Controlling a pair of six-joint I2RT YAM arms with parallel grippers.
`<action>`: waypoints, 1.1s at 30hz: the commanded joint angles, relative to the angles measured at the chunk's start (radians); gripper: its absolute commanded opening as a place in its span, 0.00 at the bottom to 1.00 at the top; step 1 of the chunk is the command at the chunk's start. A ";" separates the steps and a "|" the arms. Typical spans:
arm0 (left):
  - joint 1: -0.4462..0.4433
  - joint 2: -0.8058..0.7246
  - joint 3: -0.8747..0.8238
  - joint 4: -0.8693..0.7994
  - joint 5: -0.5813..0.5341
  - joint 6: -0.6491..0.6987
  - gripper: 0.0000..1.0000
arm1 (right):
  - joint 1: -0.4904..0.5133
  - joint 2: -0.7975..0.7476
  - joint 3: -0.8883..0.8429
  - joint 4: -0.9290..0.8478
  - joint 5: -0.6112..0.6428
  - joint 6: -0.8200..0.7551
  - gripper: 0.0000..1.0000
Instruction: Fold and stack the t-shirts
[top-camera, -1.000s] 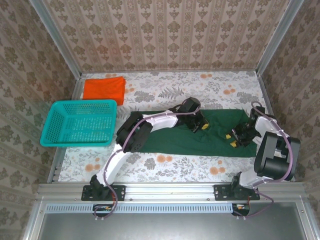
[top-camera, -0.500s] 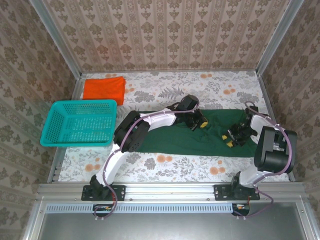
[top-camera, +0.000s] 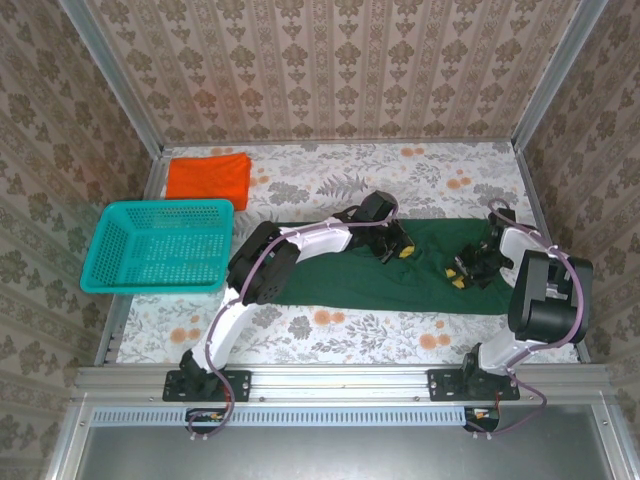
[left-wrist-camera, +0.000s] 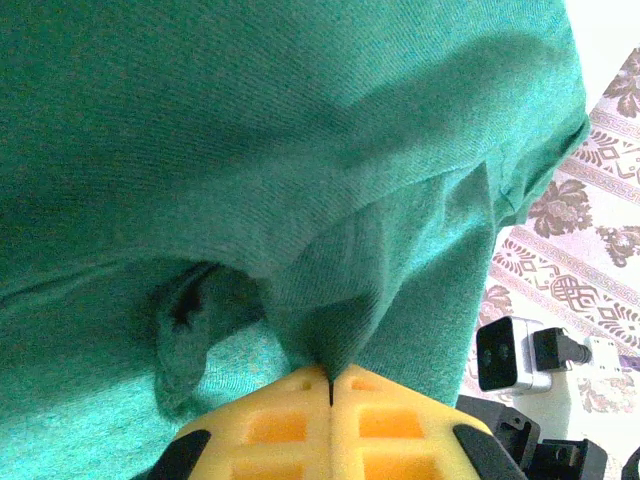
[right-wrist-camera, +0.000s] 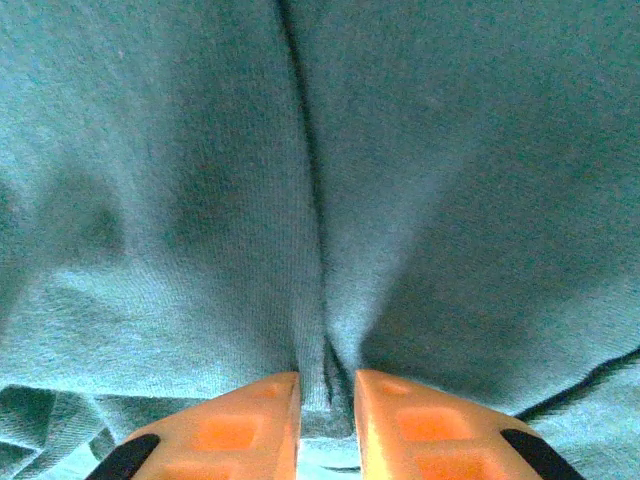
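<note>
On table (top-camera: 400, 340): 1 green t-shirt (top-camera: 340, 282), 1 orange t-shirt (top-camera: 207, 178), 1 basket (top-camera: 168, 206)

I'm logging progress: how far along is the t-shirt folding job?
Done: the orange t-shirt lies folded at the far left of the table. In hand: the green t-shirt lies as a long band, with the left claw pinching a fold of it and the right claw still closing on another. Left: finish folding the green one and stack the two.
</note>
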 joint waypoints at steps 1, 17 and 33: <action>0.010 -0.068 -0.014 -0.027 0.020 0.029 0.00 | 0.013 0.020 0.030 0.003 0.019 -0.014 0.23; 0.017 -0.061 -0.014 -0.024 0.036 0.031 0.00 | 0.047 0.020 0.031 -0.035 0.072 -0.035 0.19; 0.017 -0.051 -0.008 -0.021 0.041 0.025 0.00 | 0.065 0.012 0.030 -0.028 0.081 -0.045 0.26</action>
